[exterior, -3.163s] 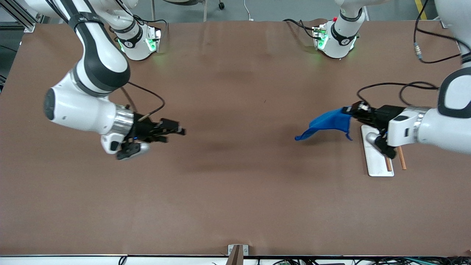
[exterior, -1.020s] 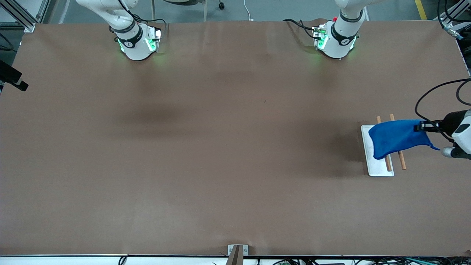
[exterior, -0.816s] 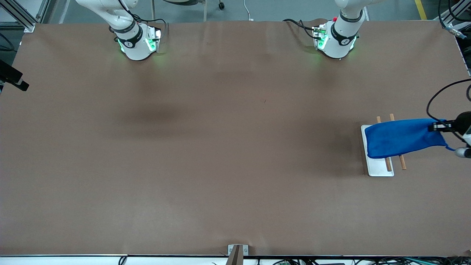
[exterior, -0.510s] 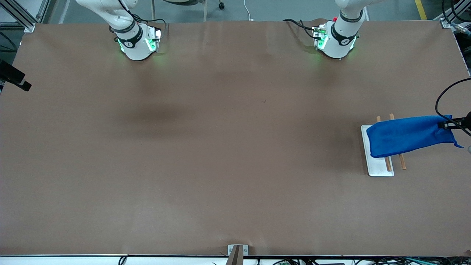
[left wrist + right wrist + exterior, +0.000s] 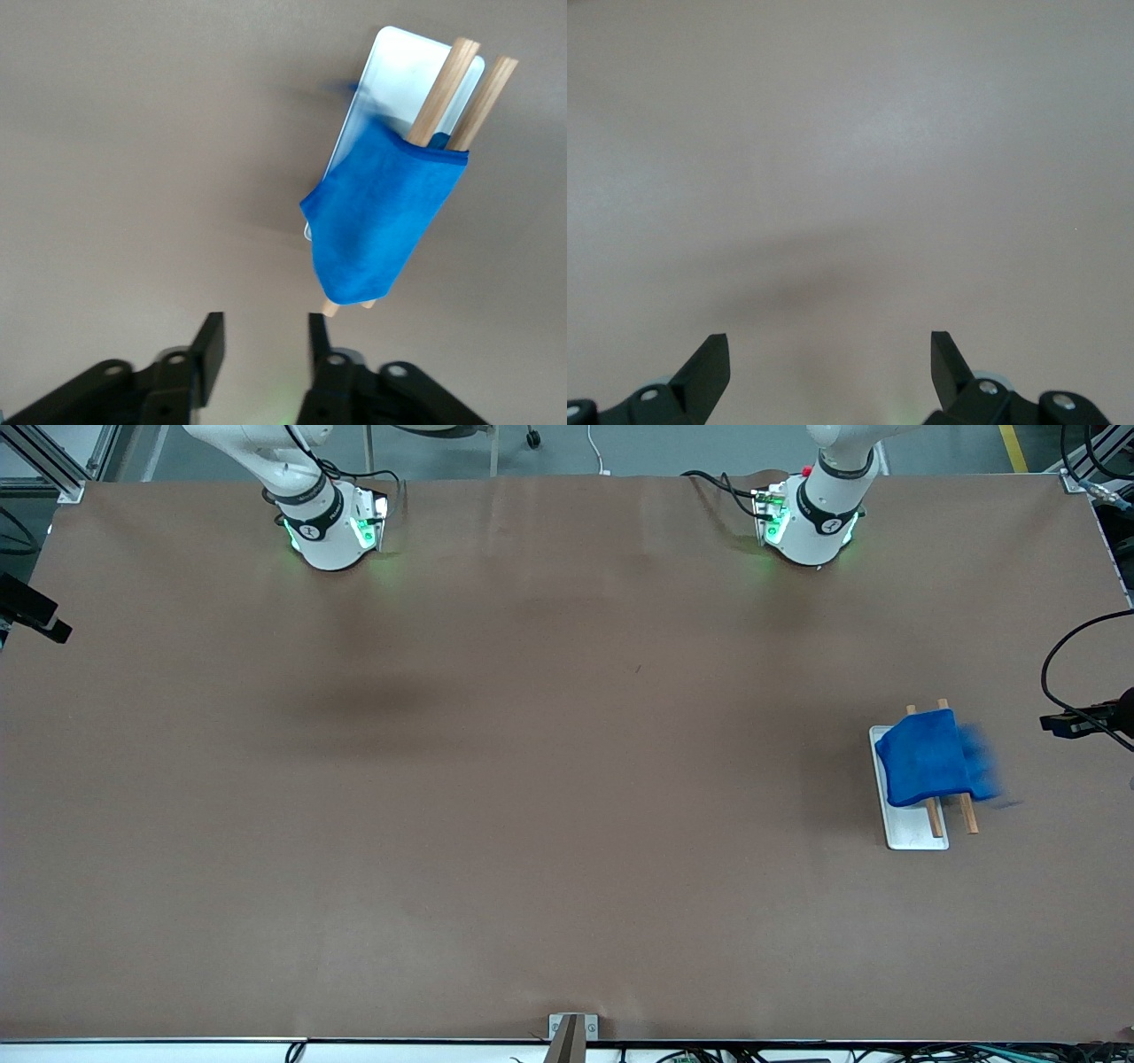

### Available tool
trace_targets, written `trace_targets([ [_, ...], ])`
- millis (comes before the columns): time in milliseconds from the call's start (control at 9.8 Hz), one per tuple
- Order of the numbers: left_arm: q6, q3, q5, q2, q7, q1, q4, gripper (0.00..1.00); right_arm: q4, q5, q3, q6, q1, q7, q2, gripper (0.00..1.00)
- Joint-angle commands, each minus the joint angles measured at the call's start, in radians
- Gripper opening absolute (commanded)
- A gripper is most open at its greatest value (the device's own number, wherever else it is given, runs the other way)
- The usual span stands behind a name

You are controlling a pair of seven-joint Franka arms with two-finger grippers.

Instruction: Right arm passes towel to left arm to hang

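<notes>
The bright blue towel (image 5: 926, 762) hangs draped over two wooden rods (image 5: 967, 815) that stand on a white base plate (image 5: 912, 834) at the left arm's end of the table. Its side toward the table end is blurred. My left gripper (image 5: 1059, 722) is open and empty over the table's end. In the left wrist view the towel (image 5: 385, 217) covers the rods (image 5: 443, 84) ahead of the open left gripper (image 5: 264, 341). My right gripper (image 5: 830, 350) is open and empty over bare table; a black part of it (image 5: 35, 615) shows at the right arm's end.
The two arm bases (image 5: 332, 527) (image 5: 806, 518) stand along the table's edge farthest from the front camera. A metal bracket (image 5: 571, 1032) sits at the table's nearest edge. Brown table top lies between the arms.
My left gripper has opened and let go of the towel. The towel's pulled-out end has dropped back onto the rods. The right arm has moved up and back.
</notes>
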Motion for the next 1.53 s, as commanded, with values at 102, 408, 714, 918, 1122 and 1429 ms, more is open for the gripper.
trace_targets([
  [102,0.026,-0.041,0.019,-0.055,-0.015,-0.014,-0.049,1.0,0.0,-0.017,0.0,-0.006,-0.006,-0.003,-0.002,1.0],
  [408,0.202,-0.133,0.038,-0.089,-0.015,-0.082,-0.044,1.0,0.0,-0.017,0.0,-0.006,-0.006,-0.001,-0.002,1.0],
  [714,0.268,-0.102,0.071,-0.118,-0.024,-0.159,-0.026,1.0,0.0,-0.017,0.0,-0.006,-0.006,-0.006,-0.002,1.0],
  [918,0.261,-0.056,0.085,-0.153,-0.021,-0.216,0.0,1.0,0.0,-0.017,0.0,-0.006,-0.006,-0.006,-0.002,1.0],
  [1122,0.19,-0.01,0.068,-0.21,-0.011,-0.262,0.011,1.0,0.0,-0.017,0.0,-0.008,-0.006,-0.004,-0.002,1.0],
  [1429,0.087,-0.006,-0.029,-0.32,-0.01,-0.258,-0.021,1.0,0.0,-0.017,0.0,-0.006,-0.006,-0.004,-0.002,1.0],
])
